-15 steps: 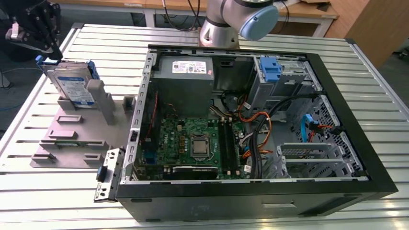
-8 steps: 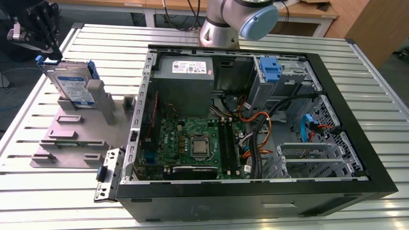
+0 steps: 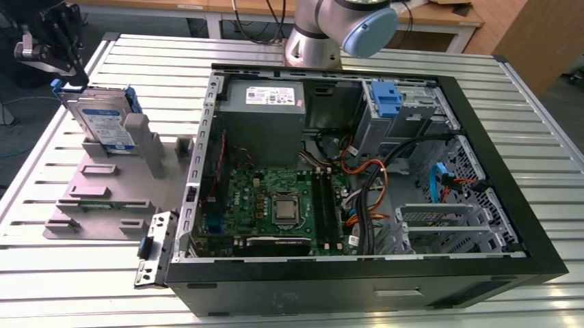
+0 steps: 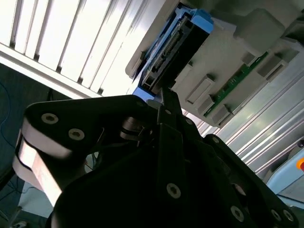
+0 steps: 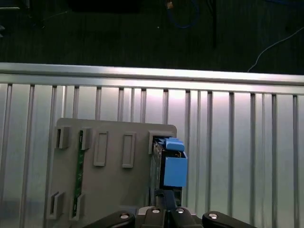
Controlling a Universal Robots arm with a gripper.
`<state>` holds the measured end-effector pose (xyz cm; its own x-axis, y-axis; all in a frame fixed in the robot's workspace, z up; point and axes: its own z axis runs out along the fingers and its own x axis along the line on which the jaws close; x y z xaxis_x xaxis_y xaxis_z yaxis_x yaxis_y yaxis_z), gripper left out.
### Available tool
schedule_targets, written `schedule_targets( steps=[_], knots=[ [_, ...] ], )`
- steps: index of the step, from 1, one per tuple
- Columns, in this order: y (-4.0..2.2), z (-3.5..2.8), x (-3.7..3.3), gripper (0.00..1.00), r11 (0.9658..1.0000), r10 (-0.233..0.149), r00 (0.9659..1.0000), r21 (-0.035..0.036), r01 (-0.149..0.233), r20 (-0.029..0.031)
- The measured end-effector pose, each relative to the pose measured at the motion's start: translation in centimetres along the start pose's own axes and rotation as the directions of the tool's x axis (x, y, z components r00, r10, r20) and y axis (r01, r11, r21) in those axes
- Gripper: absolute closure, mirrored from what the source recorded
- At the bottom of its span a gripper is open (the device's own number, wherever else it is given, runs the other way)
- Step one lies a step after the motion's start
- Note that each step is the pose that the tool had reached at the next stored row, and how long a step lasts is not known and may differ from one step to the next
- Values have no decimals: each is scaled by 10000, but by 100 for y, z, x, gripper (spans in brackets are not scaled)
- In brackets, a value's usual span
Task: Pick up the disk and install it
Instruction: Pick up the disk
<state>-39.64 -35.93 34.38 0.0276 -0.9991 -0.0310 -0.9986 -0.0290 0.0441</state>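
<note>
- At the exterior view's left, the end effector [image 3: 68, 76] hangs at the top of the disk [image 3: 98, 123]: pick-up step, I'd say.
- Clamped or not, I cannot tell.
- Lifting calls for a straight pull.

disk [image 3: 100, 121] bottom hidden in grey holder [image 3: 102, 198], gripper [image 5: 165, 205] cut off in first wrist view

Looking over the black, screw-studded end effector [image 4: 161, 102] at a flat silver metal hard drive [image 4: 178, 42] with blue plastic side rails.
Shows the hard drive on edge, connector side and dark underside towards the camera, slotted into a pale grey plastic holder [image 4: 216, 57] with rectangular pockets. Puts the end effector's tip just beside the nearer blue rail end, contact unclear. Takes in a narrow green circuit board [image 4: 237, 78] in another slot, the ribbed silver metal counter [image 4: 71, 42] beneath, dark floor [image 4: 19, 95] beyond its edge.
</note>
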Motion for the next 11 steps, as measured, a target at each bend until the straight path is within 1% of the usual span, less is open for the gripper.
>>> schedule_targets(
  steps=[3, 5, 8, 11],
  knots=[
    [0, 0, 0, 89, 10000, 36, 10000, 0, -36, -2],
    [0, 5, 0, 89, 9996, 292, 9996, 7, -292, 10],
    [-2, 14, 0, 89, 9978, 656, 9978, 19, -656, 27],
    [-18, 21, 1, 89, 9963, 860, 9963, 25, -860, 36]
  ],
)
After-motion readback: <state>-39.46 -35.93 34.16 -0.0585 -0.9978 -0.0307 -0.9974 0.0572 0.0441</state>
